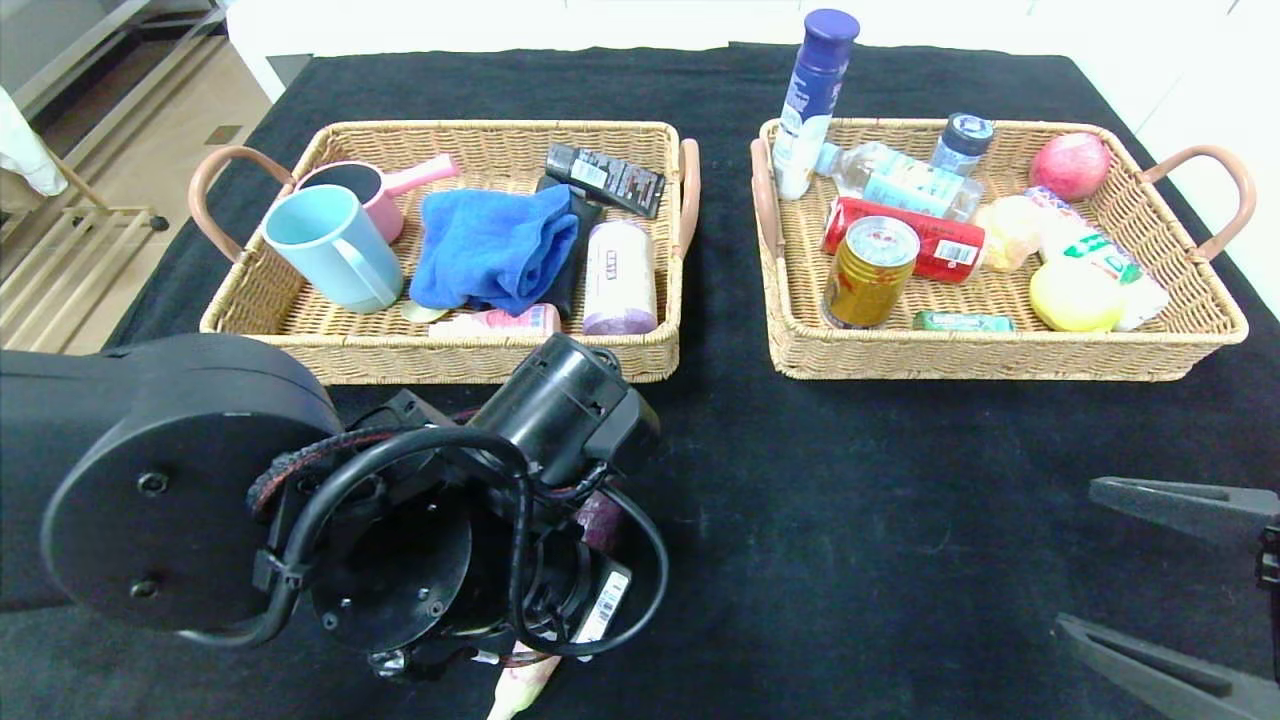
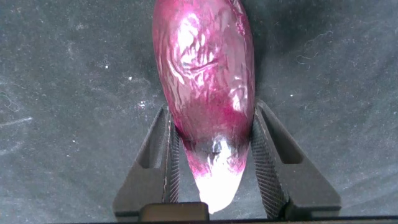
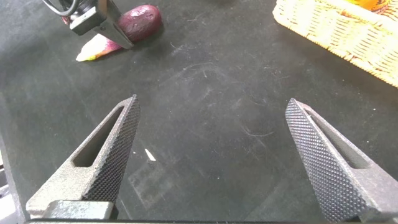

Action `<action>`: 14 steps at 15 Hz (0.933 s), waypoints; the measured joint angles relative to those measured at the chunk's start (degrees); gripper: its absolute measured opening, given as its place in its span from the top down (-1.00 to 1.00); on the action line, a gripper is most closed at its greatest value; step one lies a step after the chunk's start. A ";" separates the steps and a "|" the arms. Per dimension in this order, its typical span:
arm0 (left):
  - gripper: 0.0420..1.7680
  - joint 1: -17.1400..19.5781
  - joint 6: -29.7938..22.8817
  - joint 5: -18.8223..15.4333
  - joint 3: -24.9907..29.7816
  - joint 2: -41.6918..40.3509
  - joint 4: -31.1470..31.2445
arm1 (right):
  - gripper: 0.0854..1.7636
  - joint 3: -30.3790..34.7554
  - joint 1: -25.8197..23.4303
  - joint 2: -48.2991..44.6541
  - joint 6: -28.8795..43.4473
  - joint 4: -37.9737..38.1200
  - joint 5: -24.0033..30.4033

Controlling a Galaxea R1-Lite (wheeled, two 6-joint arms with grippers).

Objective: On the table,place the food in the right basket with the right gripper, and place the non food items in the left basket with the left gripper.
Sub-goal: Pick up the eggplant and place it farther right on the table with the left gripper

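A glossy purple vegetable [image 2: 205, 68] with a pale pointed tip lies on the black cloth at the near left, partly hidden under my left wrist in the head view [image 1: 600, 522]. My left gripper [image 2: 211, 106] straddles it, both pads pressed against its sides, so it is shut on it. My right gripper [image 1: 1078, 558] hovers open at the near right with nothing between its fingers [image 3: 118, 143]. The left basket [image 1: 480, 362] holds cups, a blue towel and other non-food items. The right basket [image 1: 1000, 362] holds cans, bottles and fruit.
A tall white bottle with a purple cap [image 1: 815, 100] stands against the right basket's far left corner. Both baskets have curved handles [image 1: 1225, 190] sticking out sideways. Black cloth [image 1: 850, 500] stretches between the two grippers.
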 joint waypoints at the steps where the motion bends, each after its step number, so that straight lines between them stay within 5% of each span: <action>1: 0.18 0.04 0.06 -0.02 -0.10 0.09 0.01 | -0.94 0.04 0.00 0.00 -0.01 0.01 0.00; 10: 0.18 0.09 -0.02 -0.27 -0.74 -0.30 0.22 | -0.94 -0.13 0.00 -0.54 0.05 0.10 0.22; 14: 0.18 0.11 -0.60 -4.16 -2.80 -3.43 -0.02 | -0.94 -1.43 -0.22 -1.39 0.38 0.43 -0.41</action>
